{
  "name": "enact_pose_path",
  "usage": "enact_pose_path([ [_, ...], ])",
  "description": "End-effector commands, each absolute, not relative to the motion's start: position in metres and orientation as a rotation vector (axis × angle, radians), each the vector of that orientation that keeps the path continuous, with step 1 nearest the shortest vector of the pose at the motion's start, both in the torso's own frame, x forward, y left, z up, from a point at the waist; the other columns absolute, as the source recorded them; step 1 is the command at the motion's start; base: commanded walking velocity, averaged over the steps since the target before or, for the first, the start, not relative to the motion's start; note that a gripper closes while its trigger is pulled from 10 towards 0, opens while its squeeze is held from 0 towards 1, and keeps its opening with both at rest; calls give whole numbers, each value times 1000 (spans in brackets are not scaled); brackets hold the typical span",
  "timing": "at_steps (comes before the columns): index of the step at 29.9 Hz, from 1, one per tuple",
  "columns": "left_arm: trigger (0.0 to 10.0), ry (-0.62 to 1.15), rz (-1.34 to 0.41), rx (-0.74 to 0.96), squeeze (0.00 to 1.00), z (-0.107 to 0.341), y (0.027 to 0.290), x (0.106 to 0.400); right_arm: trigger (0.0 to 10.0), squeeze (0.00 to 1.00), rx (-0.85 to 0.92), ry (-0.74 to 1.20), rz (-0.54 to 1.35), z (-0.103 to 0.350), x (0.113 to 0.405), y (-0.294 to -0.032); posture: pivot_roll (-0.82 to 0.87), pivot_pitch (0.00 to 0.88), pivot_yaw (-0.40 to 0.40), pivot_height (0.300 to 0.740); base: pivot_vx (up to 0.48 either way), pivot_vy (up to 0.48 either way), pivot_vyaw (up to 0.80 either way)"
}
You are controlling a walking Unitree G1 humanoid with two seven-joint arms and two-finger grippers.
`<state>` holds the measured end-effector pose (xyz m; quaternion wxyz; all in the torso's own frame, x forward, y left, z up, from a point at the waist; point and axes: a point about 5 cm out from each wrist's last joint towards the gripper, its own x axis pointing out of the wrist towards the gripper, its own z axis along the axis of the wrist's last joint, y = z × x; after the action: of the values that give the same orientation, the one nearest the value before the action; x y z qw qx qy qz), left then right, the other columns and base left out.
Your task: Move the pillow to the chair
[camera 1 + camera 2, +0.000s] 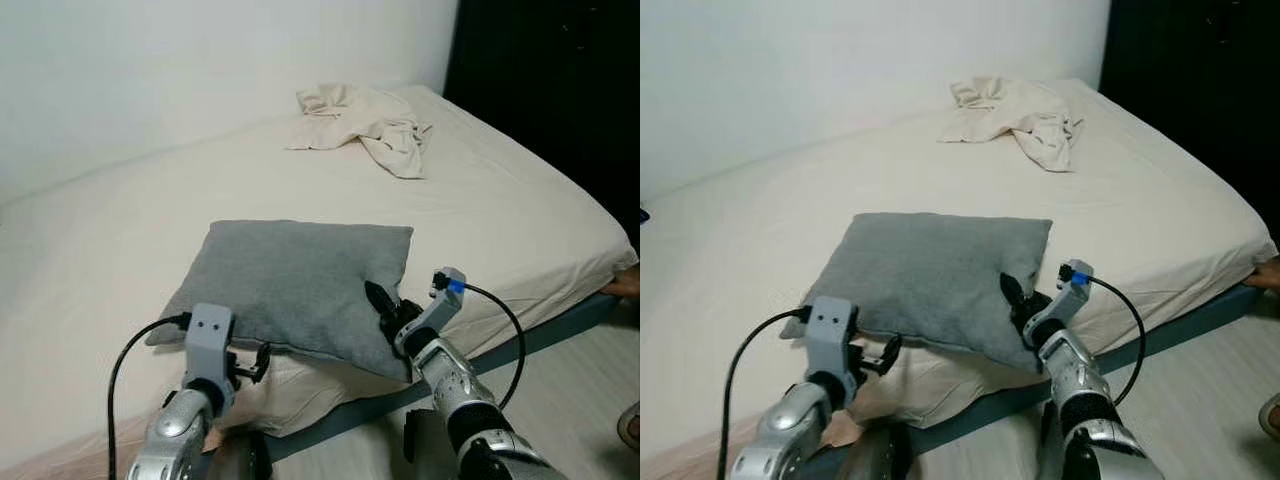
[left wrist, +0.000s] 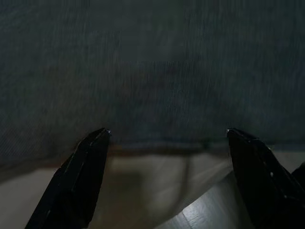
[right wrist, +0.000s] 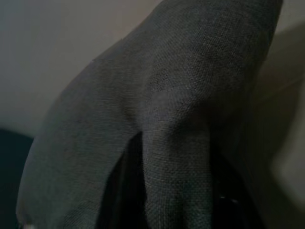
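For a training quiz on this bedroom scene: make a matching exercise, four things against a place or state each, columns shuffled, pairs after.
Things:
1. grey pillow
2. cream cloth
3. right gripper
4. left gripper

Places or states:
A. crumpled at the bed's far end
B. open, at the pillow's near edge
C. shut on the pillow's right side
D. lying near the bed's front edge

Pairs: 1-D, 2-A, 3-C, 4-B

Pillow [image 1: 290,280] on bed [image 1: 520,220], cloth [image 1: 365,120] behind.

Cream bed [image 1: 520,220] bearing grey pillow [image 1: 290,280] near the front edge, crumpled cloth [image 1: 370,122] far back.
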<state>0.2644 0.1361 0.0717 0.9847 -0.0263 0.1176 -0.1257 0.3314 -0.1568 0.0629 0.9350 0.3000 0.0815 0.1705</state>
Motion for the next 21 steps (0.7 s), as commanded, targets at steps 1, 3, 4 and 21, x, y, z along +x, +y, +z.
enact_pose_path([
  [1, 10000, 251, -236, -68, 0, 66, 136, 265, 0, 0, 593, 194, 428, 60, 326, -142, -66, 126, 109, 570, 0, 0, 0],
  [3, 10000, 248, -237, -73, 0, 65, 134, 267, 0, 0, 583, 189, 435, 60, 324, -143, -75, 120, 105, 570, 0, 0, 0],
  [4, 10000, 246, -239, -78, 0, 65, 132, 269, 0, 0, 576, 182, 444, 61, 323, -143, -85, 114, 99, 570, 0, 0, 0],
  [21, 10000, 164, -255, -146, 0, 75, 102, 301, 0, 0, 492, -125, 523, 154, 318, -162, -155, 24, 47, 575, 0, 0, 0],
])
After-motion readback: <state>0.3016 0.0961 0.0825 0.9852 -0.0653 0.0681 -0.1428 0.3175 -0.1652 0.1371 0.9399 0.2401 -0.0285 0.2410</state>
